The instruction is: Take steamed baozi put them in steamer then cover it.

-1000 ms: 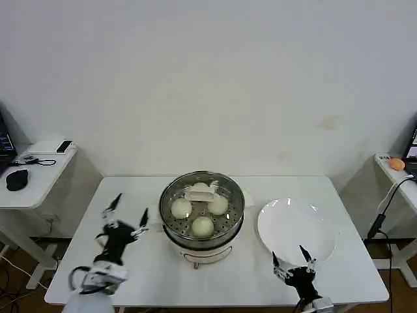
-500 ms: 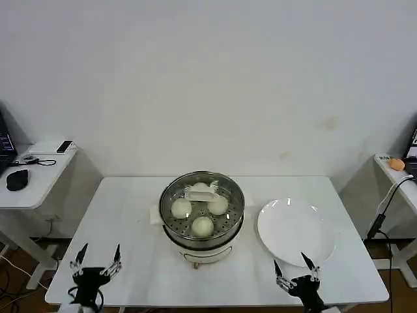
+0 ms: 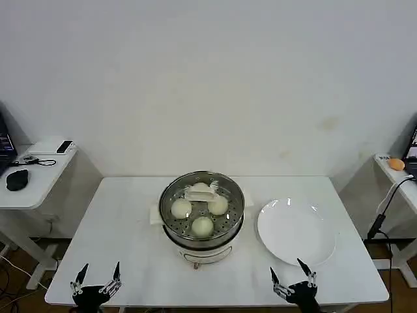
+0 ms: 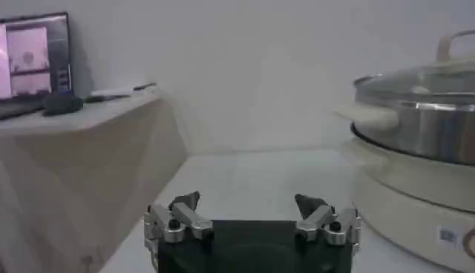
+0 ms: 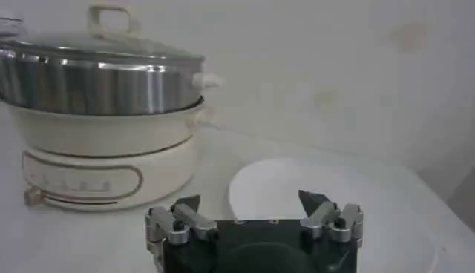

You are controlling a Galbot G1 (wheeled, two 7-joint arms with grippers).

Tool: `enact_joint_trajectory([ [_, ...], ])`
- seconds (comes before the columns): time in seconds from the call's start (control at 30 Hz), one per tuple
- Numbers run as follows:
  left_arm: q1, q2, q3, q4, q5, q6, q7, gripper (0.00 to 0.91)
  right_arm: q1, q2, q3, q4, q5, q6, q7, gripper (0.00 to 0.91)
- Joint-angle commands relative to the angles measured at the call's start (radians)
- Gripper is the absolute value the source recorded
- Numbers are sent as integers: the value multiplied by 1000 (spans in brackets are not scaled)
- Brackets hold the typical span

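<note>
The steamer [image 3: 202, 229] stands at the table's middle on its white base, seen side-on in both wrist views [image 4: 423, 126] [image 5: 104, 81]. The glass cover [image 3: 221, 188] lies on it, its cream handle [image 3: 201, 192] at the centre. Four steamed baozi [image 3: 202, 225] show through the glass. My left gripper [image 3: 98, 279] is open and empty at the table's front left edge. At the front right edge my right gripper [image 3: 293, 278] is open and empty, just before the white plate.
An empty white plate [image 3: 296, 231] lies right of the steamer. A side desk [image 3: 32, 171] with a mouse and small devices stands at the left. Another desk with an orange object [image 3: 396, 163] and a hanging cable is at the right.
My left gripper has pulled back from beside the steamer to the table's front left edge. The right gripper has barely shifted. The cover and buns have stayed put.
</note>
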Motion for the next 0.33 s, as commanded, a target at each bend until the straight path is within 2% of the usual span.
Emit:
enact_joint_trajectory([
  [0.03,17,-11,1,12,8,-3,24,907,-14,-25,-22,17,40,-51,23,907],
  [0.13,8,-19,11,1,18,5,27,907,-9,-33,-36,17,73,-68,24,907],
  [0.33,9,-21,22,1,21,10,29,907,1,-55,-60,4,83,-43,17,907],
])
